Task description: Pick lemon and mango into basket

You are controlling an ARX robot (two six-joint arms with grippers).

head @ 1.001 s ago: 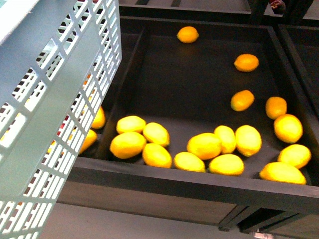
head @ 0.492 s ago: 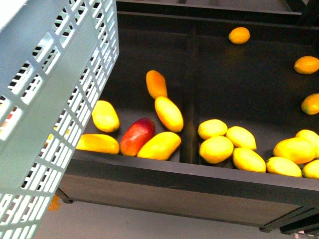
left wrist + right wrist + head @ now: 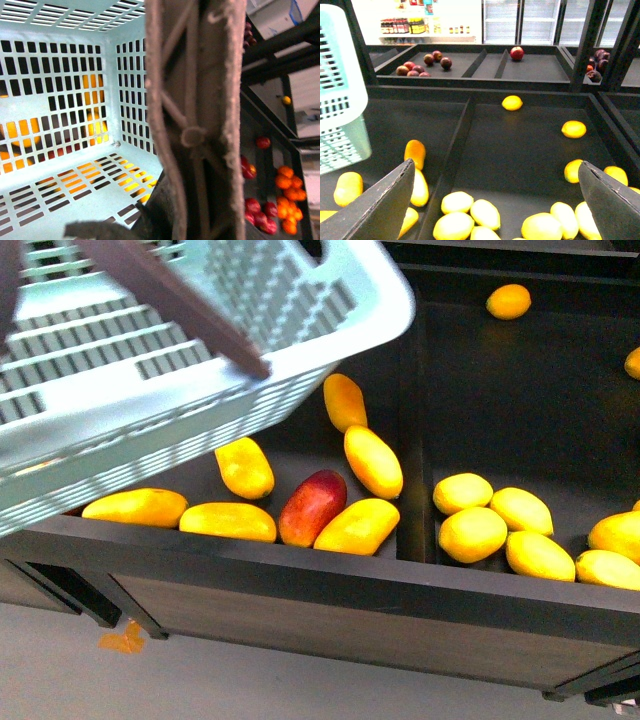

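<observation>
Light turquoise plastic is filling the upper left of the front view. The basket [image 3: 350, 325] is hanging tilted above the black display bin [image 3: 300, 570], and its brown handle [image 3: 170, 300] is crossing it diagonally. Below it, in the left compartment, the yellow mangoes [image 3: 357, 526] are lying near the front wall. One dark red mango [image 3: 312, 506] is touching two of them. Right of the divider [image 3: 411, 440], the lemons [image 3: 472, 534] are crowding together at the lower right of the frame, and one more is sitting alone at the upper right.

In the left wrist view the handle is running from top to bottom, very close to the lens. The slotted walls of the basket are showing on the left of that frame, with yellow and orange fruit shining through the slots. The left gripper is blurred and mostly hidden there, so I cannot tell whether it is closing on the handle.

In the right wrist view the right gripper [image 3: 496, 165] is standing wide apart, with its two dark fingers [image 3: 385, 205] at the lower corners, and it is holding nothing. It is hovering above the bin. Lemons are lying at the bottom centre of that frame, mangoes at the lower left, and the basket is showing at the left edge.
</observation>
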